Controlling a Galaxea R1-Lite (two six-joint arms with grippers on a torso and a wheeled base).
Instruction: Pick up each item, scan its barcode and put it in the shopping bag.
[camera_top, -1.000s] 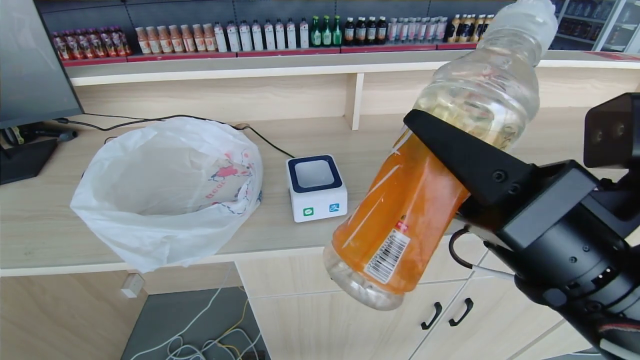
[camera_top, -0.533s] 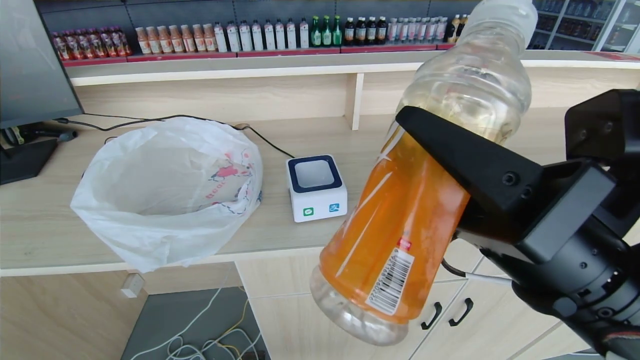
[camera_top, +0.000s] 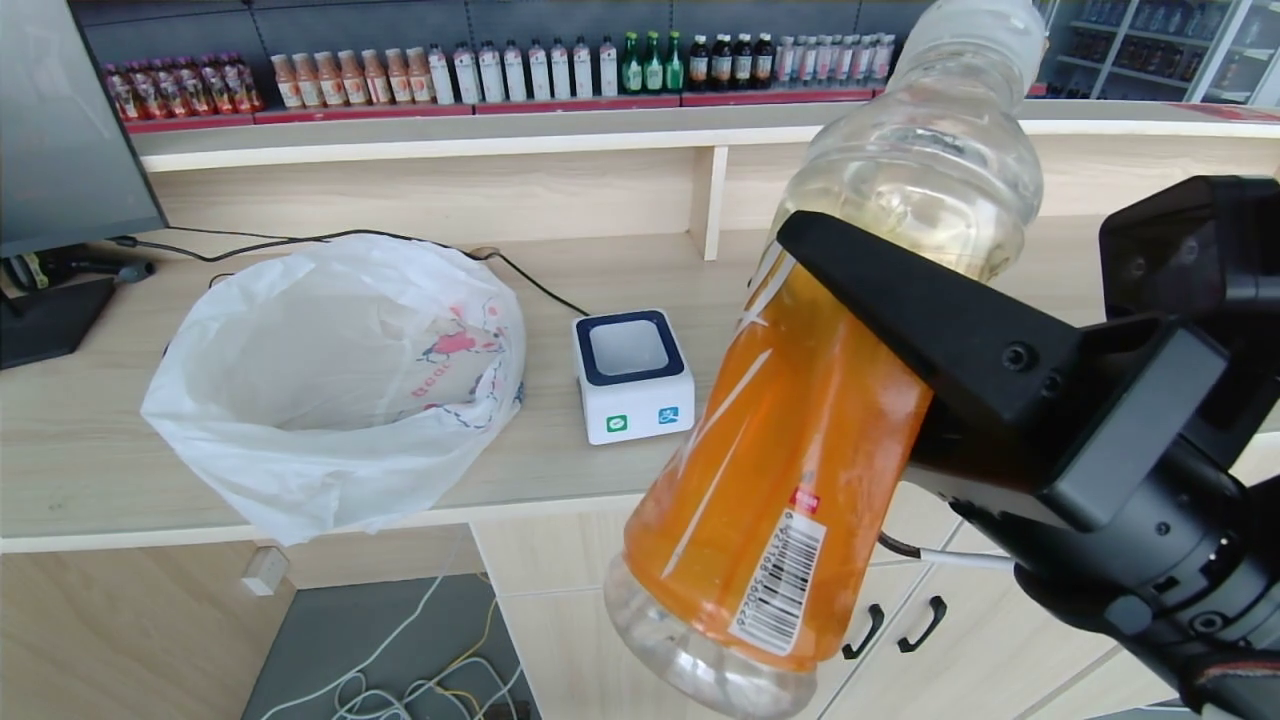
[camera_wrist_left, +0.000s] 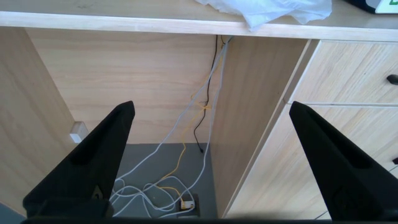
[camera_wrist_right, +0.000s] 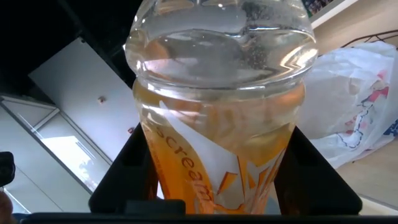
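My right hand (camera_wrist_right: 219, 143) firmly grasps the tilted orange bottle (camera_top: 790, 450), barcode label (camera_top: 780, 580) facing me, right of the scanner (camera_top: 632, 375) on the table (camera_top: 100, 450).

Probably a monitor (camera_top: 70, 110); shelved bottles (camera_top: 520, 70); cabinet (camera_top: 560, 640)

Barcode label (camera_top: 781, 584) on the orange bottle (camera_top: 790, 440), two small icons (camera_top: 642, 420) on the scanner (camera_top: 634, 392), red print (camera_top: 448, 352) on the bag (camera_top: 300, 470)

A pale wood-grain bench (camera_top: 90, 440) carries a crumpled white plastic shopping bag (camera_top: 330, 380), mouth open upward, sagging over the front edge. Near it on the right sits a small white box-shaped barcode scanner (camera_top: 632, 375). A thin black cable (camera_top: 300, 238) runs behind both.
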